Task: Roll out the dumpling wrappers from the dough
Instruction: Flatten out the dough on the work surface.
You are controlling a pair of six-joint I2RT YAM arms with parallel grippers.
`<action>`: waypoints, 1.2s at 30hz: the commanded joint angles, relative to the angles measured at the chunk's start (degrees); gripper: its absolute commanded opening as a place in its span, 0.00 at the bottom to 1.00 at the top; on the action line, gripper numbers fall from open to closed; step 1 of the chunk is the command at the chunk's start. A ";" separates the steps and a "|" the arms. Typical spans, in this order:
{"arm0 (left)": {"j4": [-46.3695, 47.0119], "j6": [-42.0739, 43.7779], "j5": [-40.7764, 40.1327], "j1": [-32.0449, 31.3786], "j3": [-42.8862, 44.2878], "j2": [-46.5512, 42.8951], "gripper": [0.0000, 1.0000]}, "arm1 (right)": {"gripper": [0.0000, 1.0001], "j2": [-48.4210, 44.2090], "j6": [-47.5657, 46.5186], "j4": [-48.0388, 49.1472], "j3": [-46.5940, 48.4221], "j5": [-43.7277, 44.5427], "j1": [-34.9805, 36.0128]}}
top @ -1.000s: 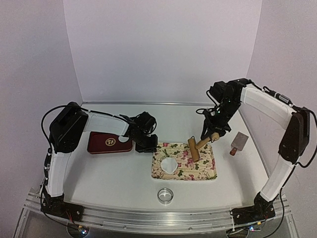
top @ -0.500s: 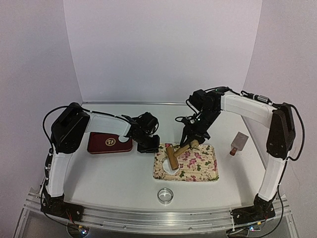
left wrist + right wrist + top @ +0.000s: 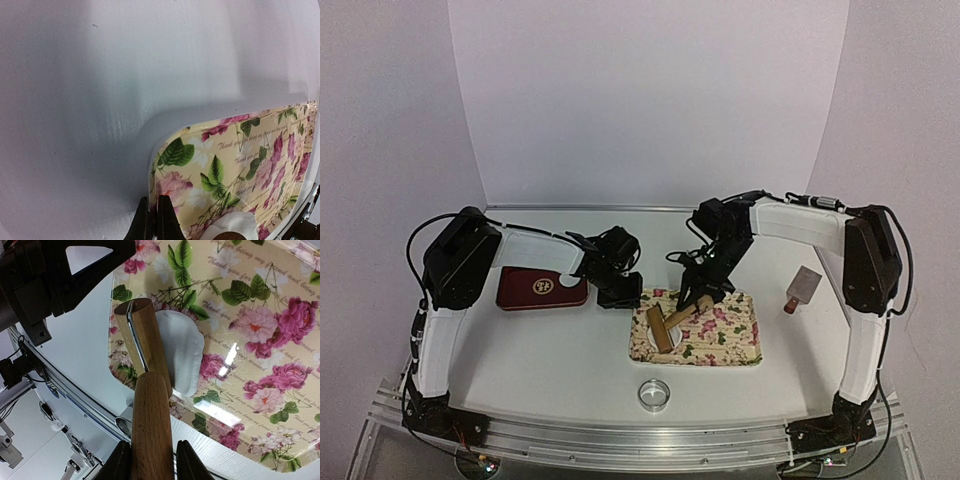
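- White table [image 3: 550,350], pale lilac walls [image 3: 640,100]; floral tray [image 3: 725,340] lay right of centre
- Right wrist view showed best the dough [image 3: 186,352] flattened under the rolling pin [image 3: 147,365] at the tray's left end, right gripper [image 3: 152,462] clamped on its handle
- Left gripper [image 3: 151,222] pinched the tray's rim, fingers almost together

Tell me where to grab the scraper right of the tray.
Take the scraper by its rounded handle, the end nearer the arm bases, from above with the pincer across it. Its blade looks thin and flat against the table; the handle stands clear of the tray.
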 commanded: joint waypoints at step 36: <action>-1.85 -0.05 -3.09 1.68 -5.37 -1.21 0.00 | 0.00 4.43 0.42 -1.12 -19.66 16.83 -10.89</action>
